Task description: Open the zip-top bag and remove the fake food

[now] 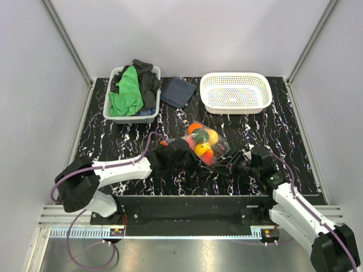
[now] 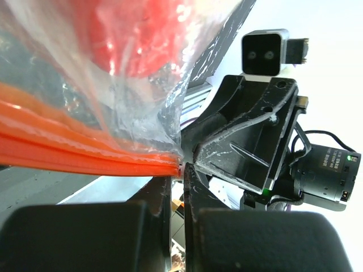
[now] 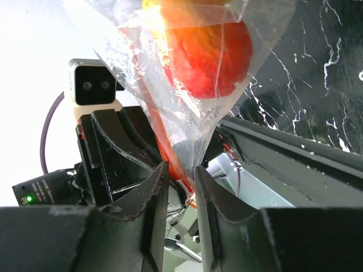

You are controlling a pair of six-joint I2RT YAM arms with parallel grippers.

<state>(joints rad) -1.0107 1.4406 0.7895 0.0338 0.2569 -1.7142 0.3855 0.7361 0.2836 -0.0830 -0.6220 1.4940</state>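
Observation:
The zip-top bag (image 1: 220, 149) lies mid-table, a clear pouch holding the fake food (image 1: 202, 141) in red, yellow, orange and green. My left gripper (image 1: 190, 160) sits at its near-left side and my right gripper (image 1: 234, 166) at its near-right. In the left wrist view the left gripper (image 2: 182, 170) is shut on the end of the bag's orange zip strip (image 2: 85, 150), with a red piece (image 2: 136, 39) behind the plastic. In the right wrist view the right gripper (image 3: 181, 167) stands open. The bag's corner (image 3: 187, 122) hangs loose between its fingers, under an orange-red piece (image 3: 210, 54).
A white perforated basket (image 1: 235, 92) stands at the back right. A bin of green and dark cloths (image 1: 132, 93) stands at the back left, with a dark blue cloth (image 1: 177, 92) beside it. The two grippers face each other closely under the bag.

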